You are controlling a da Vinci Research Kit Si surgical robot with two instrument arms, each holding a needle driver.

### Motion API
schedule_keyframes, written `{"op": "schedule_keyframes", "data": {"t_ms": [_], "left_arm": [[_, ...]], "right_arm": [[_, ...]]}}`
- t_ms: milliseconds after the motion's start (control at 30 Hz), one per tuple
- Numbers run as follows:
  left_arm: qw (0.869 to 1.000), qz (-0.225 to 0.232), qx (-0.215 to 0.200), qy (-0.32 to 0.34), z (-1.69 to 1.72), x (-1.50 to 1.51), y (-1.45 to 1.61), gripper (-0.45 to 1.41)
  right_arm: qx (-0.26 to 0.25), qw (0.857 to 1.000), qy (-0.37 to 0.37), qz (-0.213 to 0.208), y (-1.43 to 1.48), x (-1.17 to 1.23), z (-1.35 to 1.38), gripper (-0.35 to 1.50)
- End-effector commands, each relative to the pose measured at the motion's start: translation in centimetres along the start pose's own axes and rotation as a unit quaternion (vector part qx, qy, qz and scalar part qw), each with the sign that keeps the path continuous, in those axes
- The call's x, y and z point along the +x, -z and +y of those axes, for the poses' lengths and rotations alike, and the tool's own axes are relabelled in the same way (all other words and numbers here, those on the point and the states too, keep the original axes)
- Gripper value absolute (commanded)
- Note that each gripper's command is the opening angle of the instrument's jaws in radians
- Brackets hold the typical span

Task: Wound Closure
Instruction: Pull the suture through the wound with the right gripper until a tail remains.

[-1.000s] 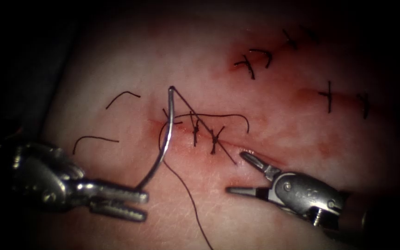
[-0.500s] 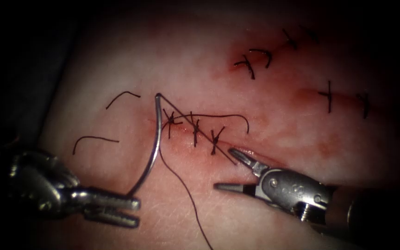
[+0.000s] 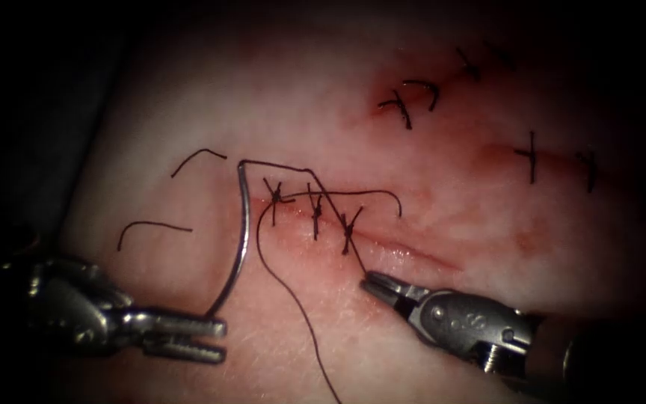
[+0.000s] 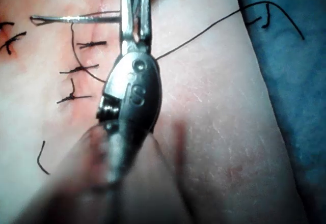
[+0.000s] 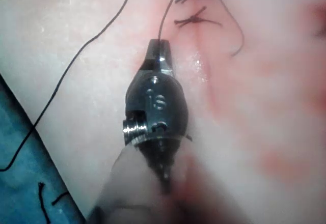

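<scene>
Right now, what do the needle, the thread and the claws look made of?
Needle: polished metal, likely steel; thin silvery curve with bright glints, its end held in the left claw, clear of the tissue.
Thread: dark, fine, limp strand; fibre type unclear. The right claw grips it.
Claws: bare grey metal, shiny, ridged inner faces on the left one.

Tissue: pale pink, red-blotched. Thread: dark. Needle: silver. Both tools: grey metal, serrated left jaws.
</scene>
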Motion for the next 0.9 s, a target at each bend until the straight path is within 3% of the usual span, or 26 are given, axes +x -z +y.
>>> {"op": "schedule_keyframes", "data": {"t_ms": [33,100,167,200,233,300,533,667,700,733,800,867,900], "left_arm": [[1.000,-0.010,-0.010,0.015,0.12,-0.19,-0.04,-0.45],[0.999,-0.018,-0.014,0.023,0.19,-0.26,-0.03,-0.45],[0.998,-0.036,-0.009,0.041,0.40,-0.44,0.01,-0.45],[0.998,-0.036,-0.009,0.041,0.40,-0.44,0.01,-0.45],[0.998,-0.048,-0.001,0.051,0.51,-0.52,0.05,-0.45],[0.996,-0.060,0.005,0.060,0.62,-0.61,0.12,-0.45],[0.990,-0.091,0.029,0.106,0.91,-0.69,0.41,-0.45],[0.989,-0.092,0.047,0.109,0.91,-0.67,0.52,-0.45],[0.989,-0.090,0.051,0.110,0.88,-0.67,0.55,-0.45],[0.989,-0.090,0.051,0.110,0.88,-0.67,0.55,-0.45],[0.988,-0.082,0.064,0.113,0.79,-0.69,0.62,-0.45],[0.986,-0.073,0.085,0.121,0.59,-0.72,0.74,-0.45],[0.986,-0.073,0.085,0.121,0.59,-0.72,0.74,-0.45]], "right_arm": [[0.019,1.000,-0.014,-0.015,0.05,-0.10,-0.37,-0.35],[0.027,0.999,-0.016,-0.015,0.10,-0.13,-0.48,-0.35],[0.058,0.998,-0.015,-0.018,0.24,-0.21,-0.89,-0.35],[0.058,0.998,-0.015,-0.018,0.24,-0.21,-0.89,-0.35],[0.074,0.997,-0.008,-0.016,0.33,-0.24,-1.17,-0.35],[0.086,0.996,-0.007,-0.013,0.42,-0.24,-1.39,-0.35],[0.119,0.993,0.006,-0.007,0.65,-0.06,-1.85,-0.35],[0.149,0.989,0.017,0.010,0.68,0.05,-1.93,-0.35],[0.153,0.987,0.038,0.028,0.67,0.09,-1.90,-0.06],[0.153,0.987,0.038,0.028,0.67,0.09,-1.90,-0.06],[0.151,0.984,0.065,0.061,0.65,0.14,-1.81,0.91],[0.145,0.980,0.092,0.098,0.64,0.23,-1.55,1.25],[0.145,0.980,0.092,0.098,0.64,0.23,-1.55,1.25]]}}
